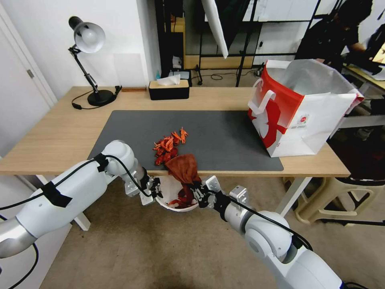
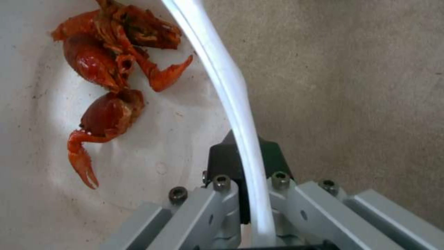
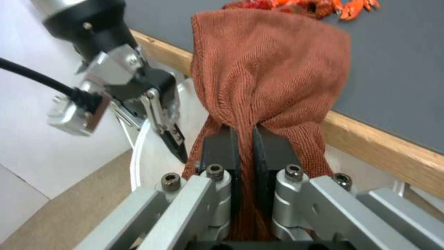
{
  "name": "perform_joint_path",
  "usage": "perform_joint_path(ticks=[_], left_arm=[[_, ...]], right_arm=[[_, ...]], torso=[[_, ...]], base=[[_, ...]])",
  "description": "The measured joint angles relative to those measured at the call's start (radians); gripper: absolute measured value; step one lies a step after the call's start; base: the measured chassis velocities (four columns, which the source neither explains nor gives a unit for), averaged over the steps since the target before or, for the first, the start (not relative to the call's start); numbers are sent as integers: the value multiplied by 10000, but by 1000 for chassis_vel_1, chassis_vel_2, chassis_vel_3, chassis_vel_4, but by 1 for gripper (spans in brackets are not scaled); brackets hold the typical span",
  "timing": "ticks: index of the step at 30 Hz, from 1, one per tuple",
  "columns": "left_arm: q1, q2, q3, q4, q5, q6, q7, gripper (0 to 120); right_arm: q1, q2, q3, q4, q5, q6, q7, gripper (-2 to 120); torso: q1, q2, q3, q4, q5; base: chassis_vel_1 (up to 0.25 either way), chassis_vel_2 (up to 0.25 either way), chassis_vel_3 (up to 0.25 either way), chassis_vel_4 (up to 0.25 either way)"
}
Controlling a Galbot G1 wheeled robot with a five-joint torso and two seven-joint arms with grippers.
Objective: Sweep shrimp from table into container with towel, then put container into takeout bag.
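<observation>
Inside container (image 2: 152,163), left wrist view alone shows shrimp (image 2: 111,69) claws.

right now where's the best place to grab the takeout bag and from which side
Take a white loop handle of the takeout bag, coming from above: the bag stands upright and open on the table, its broad flat walls too wide for the fingers.
</observation>
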Motion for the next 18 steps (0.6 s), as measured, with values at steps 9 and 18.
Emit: perform_joint_path(ticks=[9, 18], left_arm=[[132, 27, -153, 5, 25, -17, -2, 0], [322, 96, -398, -8, 47, -74, -47, 0]], right_arm=[[-63, -250, 393, 711, 352, 56, -58, 4], [609, -345, 1166, 405, 1563, 1050, -127, 4]], torso=[[0, 0, 0, -2, 0], [1, 0, 0, -3, 1]], base=[[0, 0, 0, 0], [0, 0, 0, 0]])
